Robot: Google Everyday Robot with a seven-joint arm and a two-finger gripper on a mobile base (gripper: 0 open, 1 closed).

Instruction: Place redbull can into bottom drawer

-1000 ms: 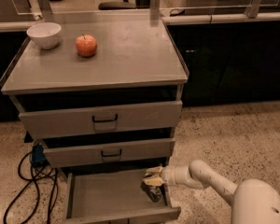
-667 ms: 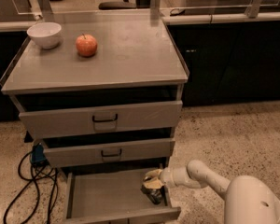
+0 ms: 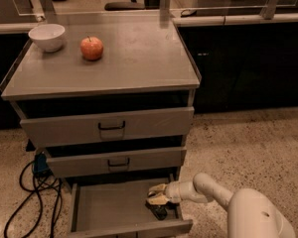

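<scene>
Redbull can is held by the gripper inside the bottom drawer, looking dark in the shadow, at the right end of the tray close behind the front panel. The drawer is standing pulled out from under the cabinet. From where I am standing, the gripper is hanging over that same right end, holding the can. Its two pale fingers are sitting apart with a dark gap showing between them, and the can is held in that gap. The white arm is reaching in from the right, low over the speckled floor. The two upper drawers, the top one and the middle one, are sitting closed. On the cabinet top a red-orange apple is resting just beside a white bowl. Black cables are trailing on the floor to the left.
</scene>
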